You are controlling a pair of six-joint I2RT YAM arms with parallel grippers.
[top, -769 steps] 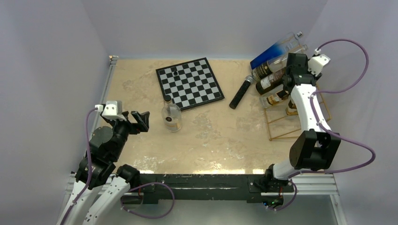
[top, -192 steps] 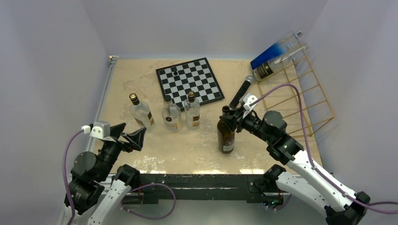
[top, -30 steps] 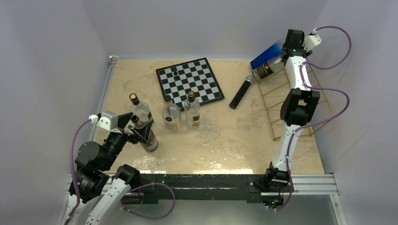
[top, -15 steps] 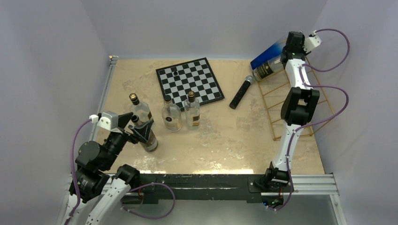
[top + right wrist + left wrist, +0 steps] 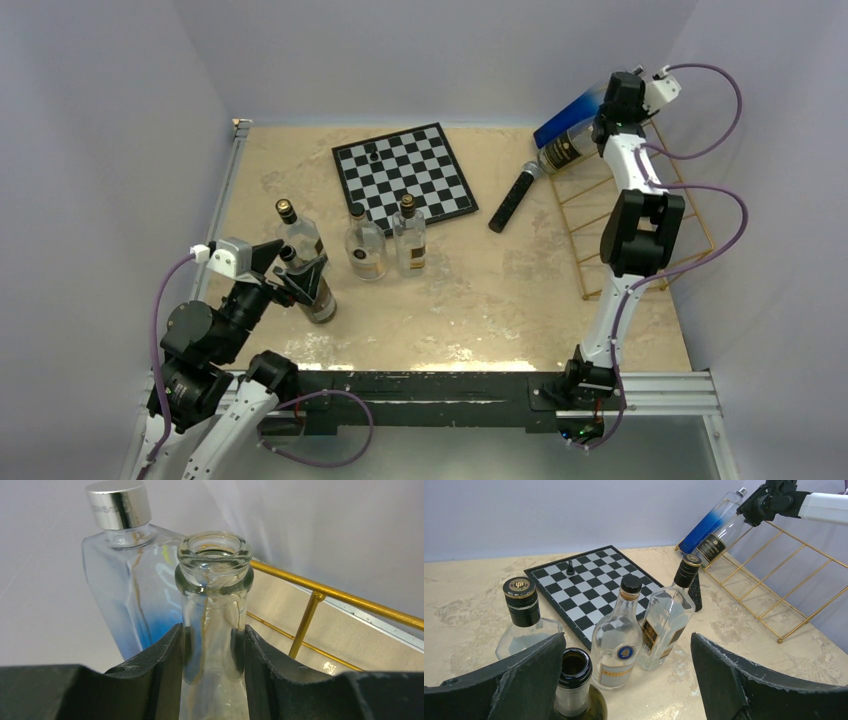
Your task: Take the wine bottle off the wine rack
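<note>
Now, right hand (image 5: 214,647) clasping racked wine bottle (image 5: 214,575)

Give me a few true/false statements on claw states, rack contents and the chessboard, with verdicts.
1. The right claw grips the neck of the clear bottle that lies on the wine rack. True.
2. Three bottles lie on the wine rack. False: two do, the clear bottle and the blue bottle.
3. The left claw is open. True: its jaws stand wide apart, with the dark bottle low between them.
4. The dark bottle is capped. False: its mouth is open.
5. The chessboard has nothing on it. False: one dark chess piece stands on it.
</note>
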